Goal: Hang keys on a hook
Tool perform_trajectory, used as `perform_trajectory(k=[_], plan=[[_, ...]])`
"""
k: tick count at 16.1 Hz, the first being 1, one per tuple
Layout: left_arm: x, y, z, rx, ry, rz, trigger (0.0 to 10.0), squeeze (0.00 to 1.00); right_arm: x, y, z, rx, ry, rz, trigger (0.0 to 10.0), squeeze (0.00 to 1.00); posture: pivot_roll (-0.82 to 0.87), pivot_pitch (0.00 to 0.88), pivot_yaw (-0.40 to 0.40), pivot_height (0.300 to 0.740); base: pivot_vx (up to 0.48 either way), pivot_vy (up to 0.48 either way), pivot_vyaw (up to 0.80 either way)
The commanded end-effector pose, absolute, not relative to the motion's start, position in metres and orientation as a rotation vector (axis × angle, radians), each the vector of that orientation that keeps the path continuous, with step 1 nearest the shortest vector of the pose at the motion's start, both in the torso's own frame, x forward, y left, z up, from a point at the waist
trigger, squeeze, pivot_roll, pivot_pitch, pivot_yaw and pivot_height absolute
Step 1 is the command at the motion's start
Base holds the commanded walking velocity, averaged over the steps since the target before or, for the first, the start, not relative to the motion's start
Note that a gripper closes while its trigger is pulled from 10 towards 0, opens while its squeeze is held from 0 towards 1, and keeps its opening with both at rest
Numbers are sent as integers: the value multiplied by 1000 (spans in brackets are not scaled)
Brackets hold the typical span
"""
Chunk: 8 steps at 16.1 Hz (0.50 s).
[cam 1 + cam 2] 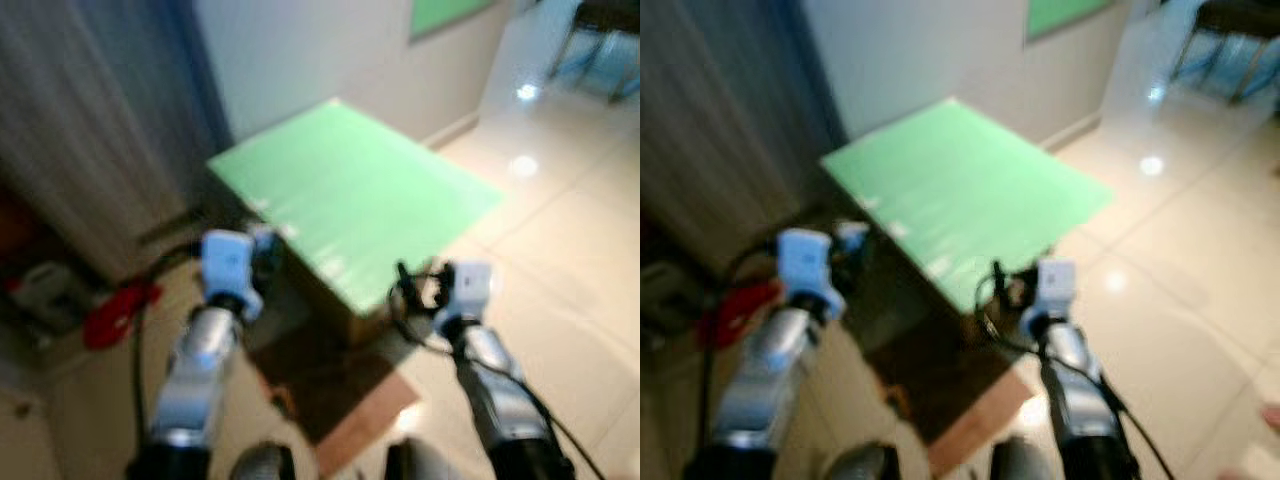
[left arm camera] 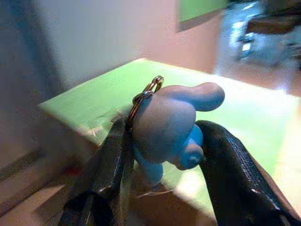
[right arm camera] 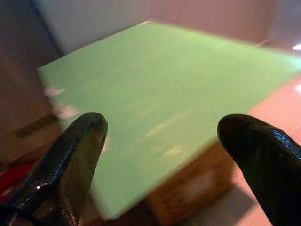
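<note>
Between your left end effector (image 2: 160, 141)'s two black fingers sits the keys' blue charm (image 2: 167, 125), a rounded figure that looks rubbery, with a metal ring (image 2: 146, 96) poking out of its top. The fingers are closed snugly on the charm's sides, so you have it. Your right end effector (image 3: 160, 141) is spread wide with nothing in it, held up in the air just off the near right edge of the green surface (image 1: 350, 190) ahead of you.

The charm should be light and a little squashy, which helps the pads bite, but its smooth curves could let it twist or squirt out if you squeeze unevenly. The ring is the stiff, thin part, and it is what must go over a hook, so keep it free and pointing outward as it is now. I cannot make out any key blades from here.

The head views are blurred, and no hook can be picked out in them, so find it before you reach
</note>
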<state>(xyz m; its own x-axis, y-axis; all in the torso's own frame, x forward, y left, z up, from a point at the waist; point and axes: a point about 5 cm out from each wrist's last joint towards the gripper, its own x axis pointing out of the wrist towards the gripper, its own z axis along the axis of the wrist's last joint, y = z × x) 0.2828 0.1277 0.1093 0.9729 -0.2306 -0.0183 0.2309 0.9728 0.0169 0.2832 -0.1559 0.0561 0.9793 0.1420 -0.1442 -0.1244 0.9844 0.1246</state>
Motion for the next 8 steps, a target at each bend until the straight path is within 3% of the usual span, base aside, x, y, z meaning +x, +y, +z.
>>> perform_trajectory(k=[1,3,4,8], plan=[[285,136,109,60,24,-206,0,0,280,-148,51,124,175,142,10000,0,-129,86,104,701,0,-469,0],[288,135,104,86,48,-200,0,0,279,-147,51,131,175,157,10000,0,-130,79,104,701,0,-458,0],[291,130,102,108,61,-206,0,0,278,-146,49,127,189,159,10000,0,-133,73,101,701,0,0,606],[292,130,100,115,74,-209,0,0,276,-147,47,107,197,166,10000,0,-134,75,100,701,0,0,0]])
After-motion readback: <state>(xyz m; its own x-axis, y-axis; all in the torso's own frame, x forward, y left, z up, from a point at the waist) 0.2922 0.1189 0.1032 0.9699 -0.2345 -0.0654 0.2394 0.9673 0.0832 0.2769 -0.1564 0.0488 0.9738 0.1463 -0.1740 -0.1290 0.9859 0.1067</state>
